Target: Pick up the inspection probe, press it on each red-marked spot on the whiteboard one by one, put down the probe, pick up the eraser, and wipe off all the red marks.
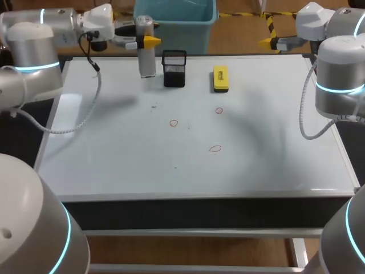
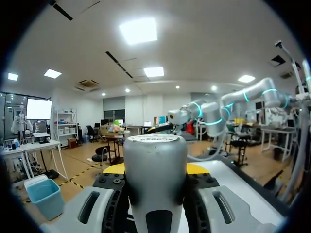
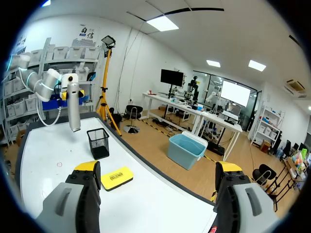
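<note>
My left pincer (image 1: 146, 41) clamps the probe (image 1: 147, 64) upright. The nearest red mark (image 1: 174, 123) lies rightward, toward me. My right pincer (image 3: 158, 170) gapes empty.

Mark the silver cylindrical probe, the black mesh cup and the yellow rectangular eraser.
Silver cylindrical probe (image 1: 147, 61): head view, on its lower body.
Black mesh cup (image 1: 174, 72): head view, on its front wall.
Yellow rectangular eraser (image 1: 220, 77): head view, on its top face.

Table (image 1: 199, 210), dark front edge (pale frame below), glare on top
</note>
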You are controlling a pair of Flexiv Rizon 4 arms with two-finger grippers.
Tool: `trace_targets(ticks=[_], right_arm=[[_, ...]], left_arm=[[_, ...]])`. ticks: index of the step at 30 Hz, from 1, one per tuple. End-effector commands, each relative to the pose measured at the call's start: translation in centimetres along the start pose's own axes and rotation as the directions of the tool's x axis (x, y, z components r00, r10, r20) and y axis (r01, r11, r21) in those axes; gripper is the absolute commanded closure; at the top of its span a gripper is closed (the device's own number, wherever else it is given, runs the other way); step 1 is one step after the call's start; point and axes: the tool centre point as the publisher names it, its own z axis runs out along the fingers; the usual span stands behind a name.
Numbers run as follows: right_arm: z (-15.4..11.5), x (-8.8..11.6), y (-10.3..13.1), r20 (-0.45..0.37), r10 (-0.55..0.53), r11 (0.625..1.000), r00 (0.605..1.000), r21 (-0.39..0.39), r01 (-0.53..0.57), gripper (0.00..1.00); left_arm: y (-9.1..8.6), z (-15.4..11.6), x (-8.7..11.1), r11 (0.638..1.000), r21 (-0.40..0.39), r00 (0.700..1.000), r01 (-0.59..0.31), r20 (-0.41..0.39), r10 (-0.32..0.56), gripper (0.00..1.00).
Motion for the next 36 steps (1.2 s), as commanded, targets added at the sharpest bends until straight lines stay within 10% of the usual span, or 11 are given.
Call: trace_targets(ticks=[1,36], right_arm=[[0.0,0.0,0.0,-0.001,0.0,1.0,1.0,0.001,0.0,0.0],[0.0,0.0,0.0,-0.001,0.0,1.0,1.0,0.001,0.0,0.0]], left_arm=[[0.4,-0.8,1.2,1.0,0.02,0.995,-0.019,0.094,0.017,1.0],[4.3,-7.6,2.2,0.999,0.052,0.978,-0.007,0.207,-0.004,1.0]])
